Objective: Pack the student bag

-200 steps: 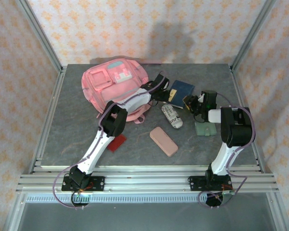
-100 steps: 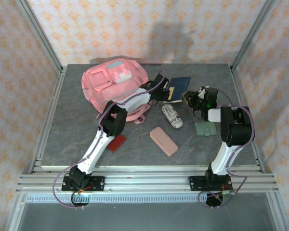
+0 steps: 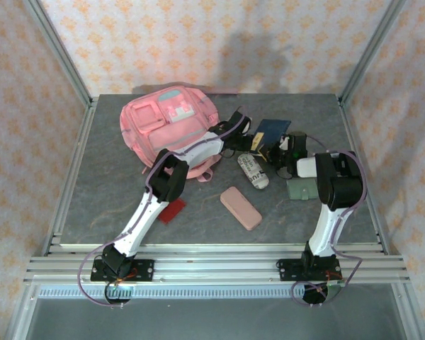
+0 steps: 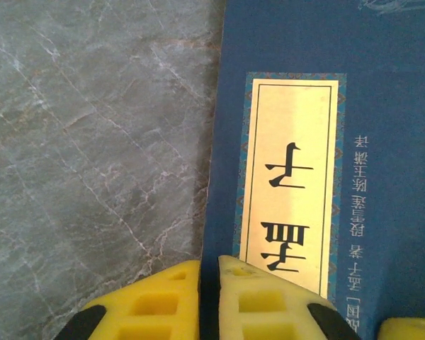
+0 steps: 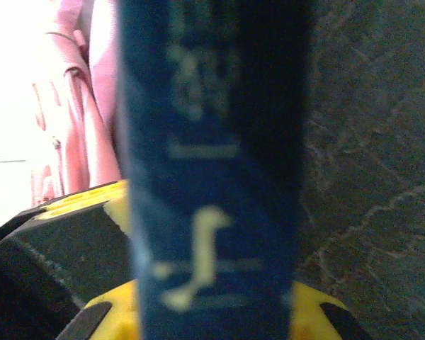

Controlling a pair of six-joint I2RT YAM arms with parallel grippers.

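Blue book point(image 3: 273, 128) clenched in left jaws and right jaws, student bag point(image 3: 166, 122) beside, printed roll point(image 3: 253, 171) near

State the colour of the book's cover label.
Gold label with black characters on the dark blue book; left wrist view shows it best.

blue book point(image 3: 273, 128), pink pencil case point(image 3: 241, 207)
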